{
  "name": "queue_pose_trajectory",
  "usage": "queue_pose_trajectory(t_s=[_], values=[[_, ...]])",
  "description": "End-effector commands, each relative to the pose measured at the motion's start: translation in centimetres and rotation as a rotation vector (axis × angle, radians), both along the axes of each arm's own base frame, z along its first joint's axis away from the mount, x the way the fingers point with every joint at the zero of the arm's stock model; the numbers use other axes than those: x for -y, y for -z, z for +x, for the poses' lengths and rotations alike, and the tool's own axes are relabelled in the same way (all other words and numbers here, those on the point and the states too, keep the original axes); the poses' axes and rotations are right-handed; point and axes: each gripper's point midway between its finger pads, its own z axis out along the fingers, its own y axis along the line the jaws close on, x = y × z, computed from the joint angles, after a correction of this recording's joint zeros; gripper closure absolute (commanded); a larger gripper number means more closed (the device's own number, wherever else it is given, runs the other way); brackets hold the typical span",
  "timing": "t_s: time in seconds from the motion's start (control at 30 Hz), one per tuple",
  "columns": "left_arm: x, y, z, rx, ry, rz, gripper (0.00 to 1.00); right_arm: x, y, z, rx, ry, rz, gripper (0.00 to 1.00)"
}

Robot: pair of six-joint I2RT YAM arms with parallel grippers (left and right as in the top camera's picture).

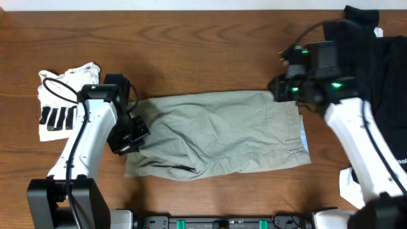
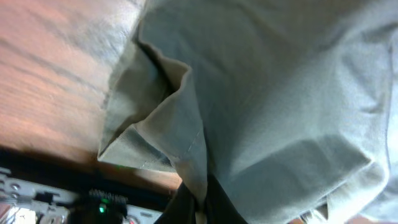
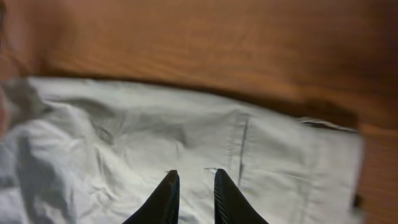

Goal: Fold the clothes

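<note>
**Jaws check: shorts spread on table**

Left jaws: pinched on a fold of the shorts (image 1: 222,130) at their left edge. The left wrist view shows cloth gathered down into the dark fingers (image 2: 183,208).

Right jaws: narrowly spread and holding nothing, with the fingertips (image 3: 168,199) over the shorts at the far right corner. They do not touch the cloth.

Shorts: mid-table, lying lengthwise left to right and creased, with the waistband at the right. Paler lining shows at the right edge.

Table (image 1: 191,51): brown wood, grain running left to right.

White tee (image 1: 63,105) with black bars lies at the left, beside the left arm (image 1: 89,137). Black garments (image 1: 378,57) are heaped at the far right.

Room: only a pale strip shows beyond the far table edge.
</note>
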Motion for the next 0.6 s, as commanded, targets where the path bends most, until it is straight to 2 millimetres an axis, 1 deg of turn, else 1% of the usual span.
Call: queue_pose_trajectory(t_s=[0.0, 0.17, 0.2, 0.23, 0.33, 0.47, 0.57], values=[[0.9, -0.2, -0.9, -0.037, -0.008, -0.059, 0.93, 0.4, 4.6, 1.0, -0.085, 0.023, -0.079, 0.82], [0.9, -0.5, -1.8, -0.074, -0.009, -0.061, 0.93, 0.8, 11.0, 2.9, -0.182, 0.07, -0.084, 0.85], [0.9, -0.5, -2.0, -0.083, -0.01, -0.061, 0.93, 0.9, 12.0, 3.0, -0.198, 0.079, -0.085, 0.85], [1.0, -0.6, -2.3, -0.097, -0.01, -0.063, 0.93, 1.2, 13.4, 3.1, -0.225, 0.098, -0.096, 0.85], [1.0, -1.0, -3.6, -0.15, -0.012, -0.064, 0.94, 2.0, 16.4, 2.6, -0.297, 0.13, -0.12, 0.85], [1.0, -1.6, -5.1, -0.212, 0.015, -0.071, 0.94, 3.1, 19.1, 1.8, -0.366, 0.153, -0.154, 0.85], [0.8, -1.7, -5.6, -0.232, 0.037, -0.07, 0.94, 4.6, 20.6, 1.3, -0.405, 0.192, -0.194, 0.85]])
